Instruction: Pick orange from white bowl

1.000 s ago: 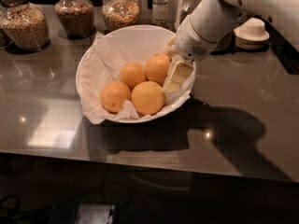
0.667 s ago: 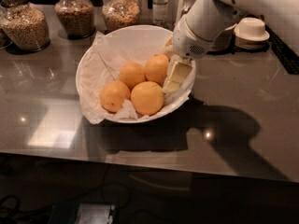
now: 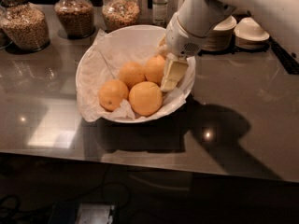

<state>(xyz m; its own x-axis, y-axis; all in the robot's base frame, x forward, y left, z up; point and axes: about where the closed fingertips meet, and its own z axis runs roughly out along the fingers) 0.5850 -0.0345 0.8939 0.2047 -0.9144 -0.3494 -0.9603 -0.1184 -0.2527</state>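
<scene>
The white bowl point(image 3: 93, 64), lined with crumpled white paper, stands on the dark counter and holds four oranges. The orange point(image 3: 153, 68) at the back right lies against my gripper point(image 3: 161, 76), which reaches down into the bowl's right side from the upper right. One cream finger point(image 3: 172, 73) lies along that orange's right side; the other is mostly hidden behind the fruit. The gripper looks open around the orange and has not lifted it. Three more oranges lie at the back middle point(image 3: 131, 74), front left point(image 3: 112, 94) and front point(image 3: 145, 98).
Three glass jars of grains point(image 3: 74, 13) and a small bottle point(image 3: 159, 6) stand along the back of the counter. Stacked cream bowls and plates point(image 3: 250, 31) stand at the back right, behind my arm. The counter's front edge runs below the bowl.
The gripper has shifted slightly left, bringing its visible finger closer against the back right orange. The oranges have shifted slightly left, and the bowl has not moved.
</scene>
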